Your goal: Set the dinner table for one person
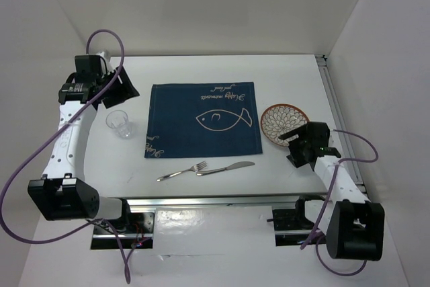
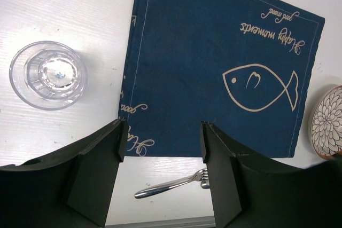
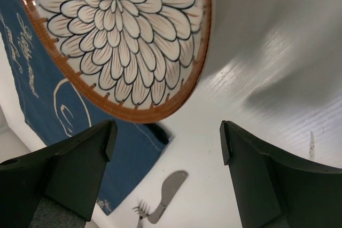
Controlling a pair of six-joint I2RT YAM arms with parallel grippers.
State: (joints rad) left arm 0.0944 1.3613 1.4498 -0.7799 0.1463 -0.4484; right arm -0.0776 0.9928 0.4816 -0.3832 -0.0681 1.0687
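Observation:
The white dinner table [image 1: 195, 72] carries a navy placemat [image 1: 201, 120] with a fish drawing at its middle. A clear glass [image 1: 120, 124] stands left of the placemat. A flower-patterned plate [image 1: 285, 124] with an orange rim lies right of it. A fork [image 1: 181, 171] and a knife [image 1: 226, 168] lie in front of the placemat. My left gripper [image 1: 123, 87] is open and empty, raised behind the glass [image 2: 48, 75]. My right gripper [image 1: 293, 140] is open and empty, low at the plate's [image 3: 117, 30] near edge.
A metal rail [image 1: 339, 119] runs along the table's right edge and another along the front. White walls enclose the back and sides. In the right wrist view the knife [image 3: 168, 188] and fork tines [image 3: 140, 209] show beyond the open fingers.

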